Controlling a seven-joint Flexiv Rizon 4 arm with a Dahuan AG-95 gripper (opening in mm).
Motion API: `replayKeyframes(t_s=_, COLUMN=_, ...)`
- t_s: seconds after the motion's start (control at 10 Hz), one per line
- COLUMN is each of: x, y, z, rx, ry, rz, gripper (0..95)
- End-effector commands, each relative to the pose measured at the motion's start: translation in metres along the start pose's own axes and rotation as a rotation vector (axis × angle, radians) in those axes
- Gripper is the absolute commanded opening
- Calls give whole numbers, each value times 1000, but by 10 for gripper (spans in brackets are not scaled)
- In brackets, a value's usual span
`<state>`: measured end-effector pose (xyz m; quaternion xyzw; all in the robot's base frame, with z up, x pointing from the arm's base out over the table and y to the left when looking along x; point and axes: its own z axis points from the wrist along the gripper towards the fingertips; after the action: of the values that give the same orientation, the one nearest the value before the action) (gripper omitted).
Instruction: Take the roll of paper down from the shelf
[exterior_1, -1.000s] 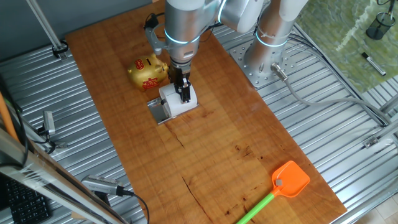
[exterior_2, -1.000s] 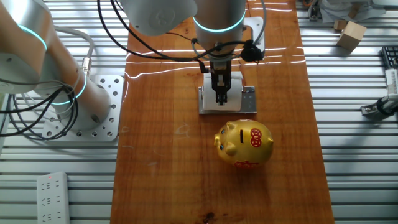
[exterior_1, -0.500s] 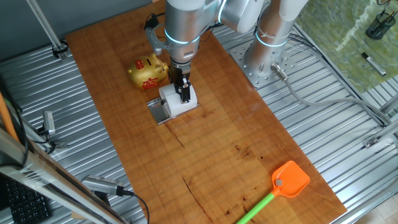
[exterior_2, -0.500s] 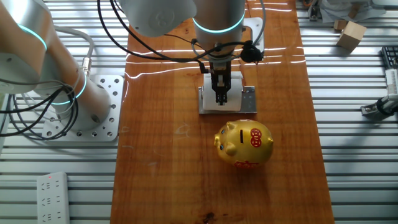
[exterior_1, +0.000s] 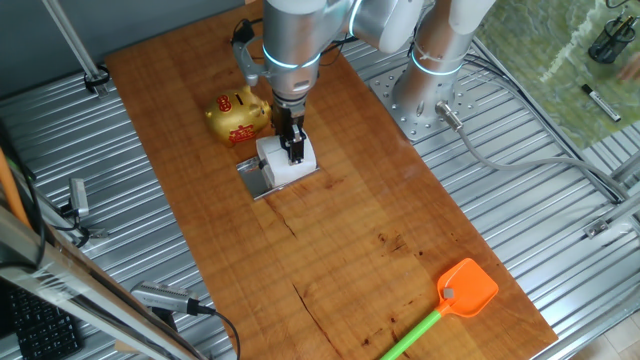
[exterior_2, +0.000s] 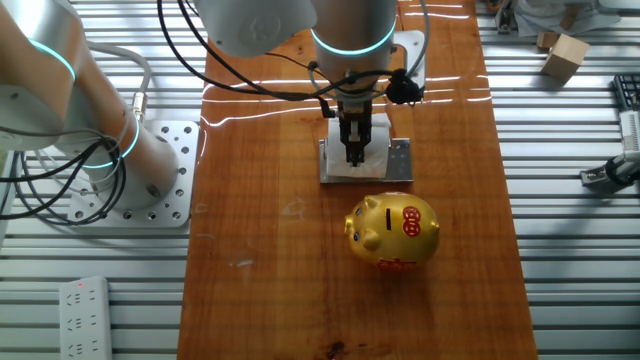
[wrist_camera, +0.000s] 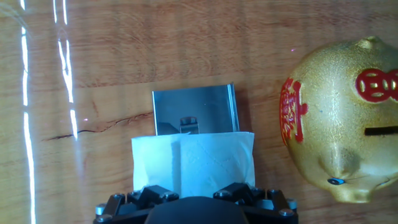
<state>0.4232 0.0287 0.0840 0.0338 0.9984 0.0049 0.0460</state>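
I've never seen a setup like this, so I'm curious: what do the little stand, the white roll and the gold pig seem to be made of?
The shelf looks like polished sheet metal: silver and mirror-like, reflecting the hand above it. The roll of paper looks like soft tissue: matte white, faintly embossed. The gold pig has a glittery gold finish with red markings; probably painted ceramic or plastic, but I can't tell which.

My roll is white. My shelf is shiny silver. The pig is gold with red marks. The table is brown wood.
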Motion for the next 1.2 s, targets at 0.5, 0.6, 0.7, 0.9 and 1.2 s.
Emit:
replayKeyframes(t_s=0.5, x=-4, y=1, z=-4, rx=0, ry=2, rz=-5, gripper=0)
replayKeyframes(t_s=0.6, x=-4, y=1, z=-4, rx=0, ry=2, rz=-8, gripper=0)
replayKeyframes(t_s=0.7, x=-4, y=1, z=-4, rx=0, ry=2, rz=-11, gripper=0)
replayKeyframes(t_s=0.9, x=-4, y=1, z=-4, rx=3, ry=0, rz=-19, gripper=0)
replayKeyframes(t_s=1.2, x=-6, y=2, z=-5, rx=3, ry=-1, rz=-21, gripper=0)
